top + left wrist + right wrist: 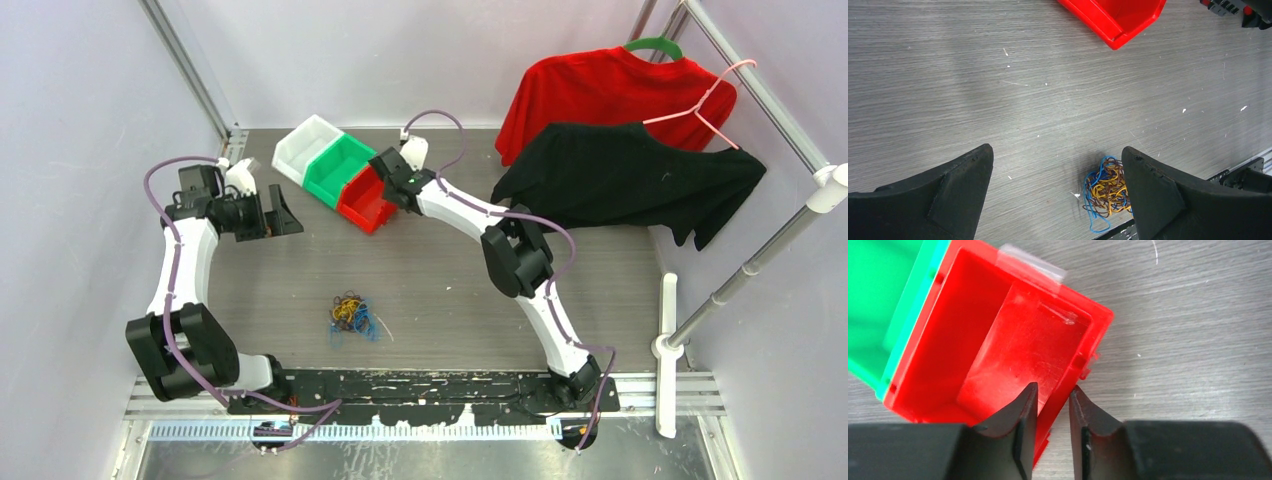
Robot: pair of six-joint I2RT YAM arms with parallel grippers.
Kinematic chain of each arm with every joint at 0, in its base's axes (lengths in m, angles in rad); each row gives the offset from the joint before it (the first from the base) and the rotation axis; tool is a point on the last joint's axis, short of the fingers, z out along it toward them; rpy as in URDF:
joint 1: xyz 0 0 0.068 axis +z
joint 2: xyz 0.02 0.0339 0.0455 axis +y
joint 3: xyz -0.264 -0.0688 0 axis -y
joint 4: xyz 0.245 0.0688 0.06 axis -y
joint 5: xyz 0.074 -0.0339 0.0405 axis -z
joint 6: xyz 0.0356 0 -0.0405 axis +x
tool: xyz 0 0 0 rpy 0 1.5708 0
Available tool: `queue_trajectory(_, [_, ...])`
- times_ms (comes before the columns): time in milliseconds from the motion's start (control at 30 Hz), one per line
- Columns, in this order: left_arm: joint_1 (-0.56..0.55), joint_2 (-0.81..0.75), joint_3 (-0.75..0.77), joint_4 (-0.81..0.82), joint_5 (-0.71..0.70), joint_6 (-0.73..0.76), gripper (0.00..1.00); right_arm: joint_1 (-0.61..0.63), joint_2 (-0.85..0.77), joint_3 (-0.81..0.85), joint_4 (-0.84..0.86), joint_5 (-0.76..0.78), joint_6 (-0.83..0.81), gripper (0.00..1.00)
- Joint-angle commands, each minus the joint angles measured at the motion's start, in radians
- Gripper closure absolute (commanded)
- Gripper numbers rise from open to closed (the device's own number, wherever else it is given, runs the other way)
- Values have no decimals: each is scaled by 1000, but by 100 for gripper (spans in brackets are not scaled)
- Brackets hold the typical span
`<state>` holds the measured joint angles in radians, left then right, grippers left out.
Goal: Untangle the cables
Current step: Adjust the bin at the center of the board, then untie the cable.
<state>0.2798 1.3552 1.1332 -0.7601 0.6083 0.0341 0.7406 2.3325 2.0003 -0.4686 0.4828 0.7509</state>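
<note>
The cables (pixel 352 316) are one small clump of thin blue, orange and brown wires on the grey table, near the front middle. They also show in the left wrist view (pixel 1105 192), partly hidden behind a fingertip of my left gripper. My left gripper (pixel 285 215) is open and empty at the left, well above and far from the clump; in its own view the left gripper (pixel 1055 150) has jaws spread wide. My right gripper (pixel 382 188) is at the red bin (pixel 365 205). In its own view the right gripper (pixel 1053 387) is closing on the near wall of the red bin (pixel 1013 345).
A green bin (pixel 338 165) and a white bin (pixel 305 145) stand beside the red one at the back. A red shirt (pixel 600 95) and a black shirt (pixel 630 175) hang at the back right, with a pink hanger (pixel 700 110) and a rack pole (pixel 750 265).
</note>
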Motion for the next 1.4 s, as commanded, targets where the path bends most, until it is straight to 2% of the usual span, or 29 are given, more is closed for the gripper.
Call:
queue_trajectory(0, [6, -38, 43, -8, 29, 3, 1, -41, -75, -78, -11, 31, -56, 76])
queue_trajectory(67, [7, -41, 38, -8, 28, 11, 1, -69, -105, -125, 23, -1, -98, 83])
queue_trajectory(133, [7, -42, 37, -12, 24, 17, 1, -100, -135, -181, 61, -47, -154, 85])
queue_trajectory(233, [7, -41, 30, -17, 24, 25, 1, -148, -158, -219, 39, -37, -194, 91])
queue_trajectory(433, [7, -40, 12, -13, 31, 31, 1, -200, -235, -359, 86, 27, -201, 93])
queue_trajectory(533, [7, -41, 8, -27, 38, 52, 1, -201, -256, -403, 144, 38, -278, 93])
queue_trajectory(767, [6, -56, 5, -112, 90, 145, 1, -218, -272, -403, 144, 18, -462, 91])
queue_trajectory(867, [7, -62, 5, -150, 115, 186, 1, -221, -288, -417, 137, 37, -486, 81])
queue_trajectory(967, [7, -68, 2, -175, 132, 216, 1, -219, -338, -438, 129, 35, -469, 61])
queue_trajectory(1067, [7, -69, 3, -193, 137, 233, 1, -182, -441, -505, 171, 23, -467, 35])
queue_trajectory(1133, [7, -68, 9, -204, 135, 242, 1, -130, -504, -561, 199, 24, -490, 24])
queue_trajectory(1233, [7, -70, 14, -219, 135, 258, 1, -22, -566, -590, 170, -1, -527, 17])
queue_trajectory(1367, [7, -71, 22, -233, 127, 273, 0, 127, -662, -689, 176, -172, -533, 15])
